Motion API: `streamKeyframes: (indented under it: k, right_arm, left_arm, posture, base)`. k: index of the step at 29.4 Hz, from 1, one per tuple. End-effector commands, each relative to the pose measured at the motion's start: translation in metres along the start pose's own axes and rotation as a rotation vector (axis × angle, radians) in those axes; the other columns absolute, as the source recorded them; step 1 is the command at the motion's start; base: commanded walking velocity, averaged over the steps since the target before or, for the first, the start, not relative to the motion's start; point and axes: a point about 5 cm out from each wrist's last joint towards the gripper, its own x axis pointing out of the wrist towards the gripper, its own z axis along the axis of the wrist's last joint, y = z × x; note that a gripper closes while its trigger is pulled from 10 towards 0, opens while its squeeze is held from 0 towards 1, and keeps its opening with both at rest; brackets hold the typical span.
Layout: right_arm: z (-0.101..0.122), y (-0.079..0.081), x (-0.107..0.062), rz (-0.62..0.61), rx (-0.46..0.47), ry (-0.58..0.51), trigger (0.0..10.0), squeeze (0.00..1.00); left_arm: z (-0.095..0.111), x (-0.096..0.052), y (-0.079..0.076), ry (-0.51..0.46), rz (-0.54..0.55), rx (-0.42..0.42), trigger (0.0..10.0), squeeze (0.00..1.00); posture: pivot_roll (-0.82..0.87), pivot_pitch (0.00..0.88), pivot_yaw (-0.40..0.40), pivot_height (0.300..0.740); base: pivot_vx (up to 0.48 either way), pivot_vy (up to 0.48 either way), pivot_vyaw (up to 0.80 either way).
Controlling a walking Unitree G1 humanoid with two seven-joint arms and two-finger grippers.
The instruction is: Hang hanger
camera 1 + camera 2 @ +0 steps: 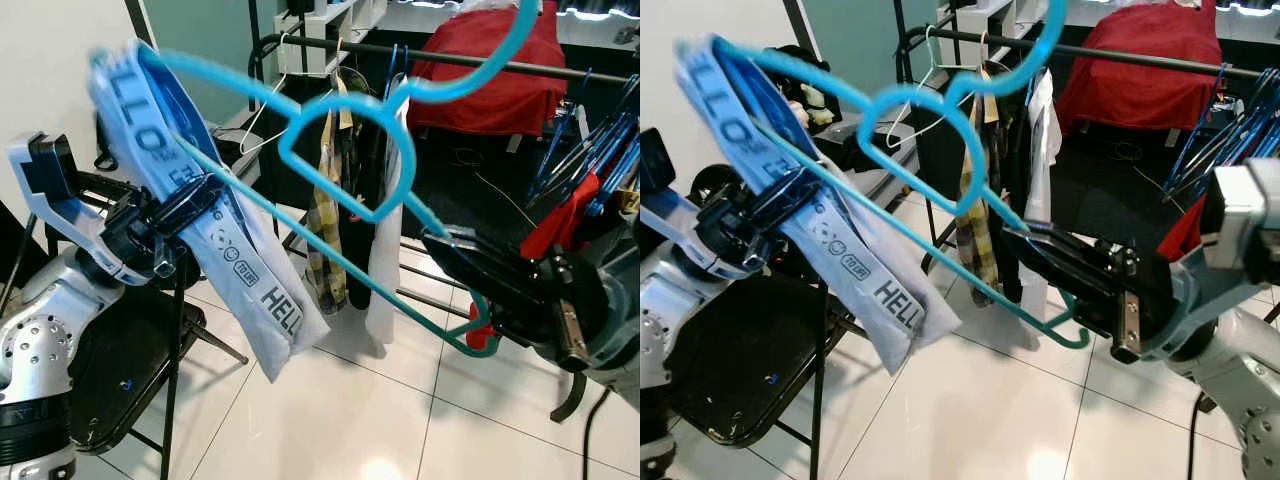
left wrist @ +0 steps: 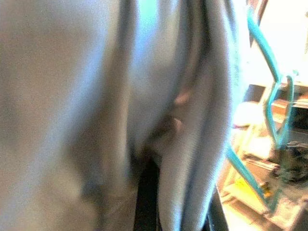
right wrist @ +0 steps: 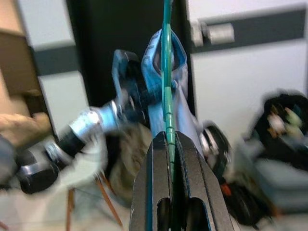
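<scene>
Near the far clothes rail (image 1: 470, 62), the blue hanger (image 1: 345, 160) is held aloft. Left gripper (image 1: 175, 215) clamps its draped cloth (image 1: 235, 270) (lettered); right gripper (image 1: 1040, 245) is closed on an upper sloping arm.

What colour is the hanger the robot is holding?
Teal-blue hanger, clearest in the right eye view.

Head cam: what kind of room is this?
Probably a home laundry or closet corner: a clothes rail hung with shirts, spare blue hangers, a folding chair, and a tiled floor.
</scene>
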Motion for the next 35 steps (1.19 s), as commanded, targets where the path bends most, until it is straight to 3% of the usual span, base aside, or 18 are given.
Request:
streamKeyframes:
  k: [1,2,7,14,16,18,20,21,24,27,35]
  right_arm:
    - [0.001,0.000,-0.006,-0.014,-0.020,0.025,10.0,0.00]
    - [0.001,0.000,-0.006,-0.014,-0.020,0.025,10.0,0.00]
    - [-0.001,0.001,-0.031,-0.084,-0.034,0.159,10.0,0.00]
    - [0.004,0.004,-0.046,-0.118,-0.043,0.200,10.0,0.00]
    - [0.002,0.007,-0.053,-0.126,-0.026,0.229,10.0,0.00]
    - [0.002,0.007,-0.053,-0.126,-0.026,0.229,10.0,0.00]
    - [-0.005,0.008,-0.057,-0.139,-0.012,0.293,10.0,0.00]
    - [-0.005,0.008,-0.057,-0.139,-0.012,0.293,10.0,0.00]
    - [-0.013,-0.001,-0.062,-0.216,-0.047,0.375,10.0,0.00]
    - [-0.014,-0.010,-0.064,-0.275,-0.099,0.406,10.0,0.00]
    - [-0.020,-0.016,-0.063,-0.305,-0.109,0.440,10.0,0.00]
  left_arm:
    - [0.001,-0.003,0.007,0.037,0.052,0.065,0.0,0.00]
    - [0.001,-0.003,0.007,0.037,0.052,0.065,0.0,0.00]
    - [-0.001,-0.005,0.023,0.143,0.164,0.241,0.0,0.00]
    - [-0.005,-0.006,0.032,0.236,0.221,0.380,0.0,0.00]
    - [-0.007,-0.006,0.042,0.302,0.291,0.513,0.0,0.00]
    - [-0.007,-0.006,0.042,0.302,0.291,0.513,0.0,0.00]
    - [-0.004,-0.004,0.048,0.337,0.348,0.680,0.0,0.00]
    - [-0.004,-0.004,0.048,0.337,0.348,0.680,0.0,0.00]
    - [0.002,0.000,0.051,0.341,0.385,0.831,0.0,0.00]
    - [0.004,0.002,0.052,0.335,0.399,0.886,0.0,0.00]
    - [0.004,0.004,0.051,0.296,0.413,0.877,0.0,0.00]
  posture:
    - [-0.09,0.091,0.079,0.740]
    - [-0.09,0.091,0.079,0.740]
    - [-0.10,0.096,0.086,0.740]
    - [-0.11,0.107,0.092,0.740]
    - [-0.11,0.112,0.096,0.740]
    - [-0.11,0.112,0.096,0.740]
    - [-0.11,0.115,0.096,0.740]
    - [-0.11,0.115,0.096,0.740]
    - [-0.11,0.115,0.096,0.740]
    - [-0.11,0.117,0.093,0.740]
    - [-0.11,0.117,0.086,0.740]
  base:
    - [0.000,0.000,0.00]
    - [0.000,0.000,0.00]
    - [0.000,0.000,0.00]
    - [0.000,0.000,0.00]
    - [0.000,0.000,0.00]
    - [0.000,0.000,0.00]
    - [0.000,0.000,0.00]
    - [0.000,0.000,0.00]
    - [0.000,0.000,0.00]
    - [0.000,0.000,0.00]
    - [0.000,0.000,0.00]
